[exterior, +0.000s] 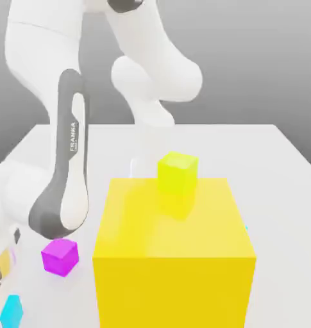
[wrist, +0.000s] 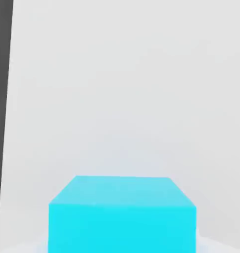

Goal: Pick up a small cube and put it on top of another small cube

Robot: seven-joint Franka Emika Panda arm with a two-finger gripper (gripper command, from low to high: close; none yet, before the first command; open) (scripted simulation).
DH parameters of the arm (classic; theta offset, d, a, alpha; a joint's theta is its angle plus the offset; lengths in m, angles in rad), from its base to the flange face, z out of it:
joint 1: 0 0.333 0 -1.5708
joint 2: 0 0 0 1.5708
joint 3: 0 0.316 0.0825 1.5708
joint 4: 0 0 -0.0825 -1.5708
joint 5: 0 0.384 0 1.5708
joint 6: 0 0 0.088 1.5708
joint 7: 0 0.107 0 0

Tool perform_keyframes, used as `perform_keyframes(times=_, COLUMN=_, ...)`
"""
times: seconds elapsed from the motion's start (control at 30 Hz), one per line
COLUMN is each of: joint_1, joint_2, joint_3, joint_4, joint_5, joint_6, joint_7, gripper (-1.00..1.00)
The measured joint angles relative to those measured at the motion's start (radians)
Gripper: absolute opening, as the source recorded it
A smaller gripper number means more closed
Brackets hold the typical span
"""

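In the exterior view the white arm (exterior: 61,173) bends down over the exterior view's left side of the pale desk (exterior: 273,154), its lower links dropping out of sight near the bottom left corner. There the small cyan cube (exterior: 11,311) sits on the desk, just below the small magenta cube (exterior: 59,256) and apart from it. A big yellow cube (exterior: 174,256) fills the middle of the desk, with a small yellow-green cube (exterior: 177,173) at its far edge, either resting on its top or standing just behind it; the angle does not settle which. A thin sliver of cyan also peeks out past the big cube's right edge, too small to identify. In the hand view the small cyan cube (wrist: 121,217) looms very close against the bare desk surface, so the hand seems to be right down at it. The end effector is clenched, its jaws drawn in, and given how near the cube sits to the camera it is probably grasping that cube, though the fingers themselves cannot be made out and contact is a judgement. The step in hand appears to be the grasp itself. The next move would call for a straight lift that clears the magenta cube, then a carry to whichever small cube is chosen as the base, squaring the cyan cube over it before lowering and letting go. The magenta one is the nearest candidate.
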Motion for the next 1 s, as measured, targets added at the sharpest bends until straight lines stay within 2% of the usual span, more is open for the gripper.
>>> perform_keyframes(times=0.1, joint_1=0.003, joint_2=-0.067, joint_3=0.000, joint_4=0.002, joint_5=-0.010, joint_6=-0.081, joint_7=-0.014, gripper=-1.00)
perform_keyframes(times=0.47, joint_1=0.033, joint_2=0.073, joint_3=0.043, joint_4=0.272, joint_5=-0.111, joint_6=-0.364, joint_7=-0.242, gripper=-1.00)
perform_keyframes(times=0.7, joint_1=0.090, joint_2=0.079, joint_3=0.137, joint_4=0.350, joint_5=-0.114, joint_6=-0.490, joint_7=-0.387, gripper=-1.00)
perform_keyframes(times=1.0, joint_1=0.174, joint_2=0.058, joint_3=0.294, joint_4=0.403, joint_5=-0.064, joint_6=-0.609, joint_7=-0.586, gripper=-1.00)
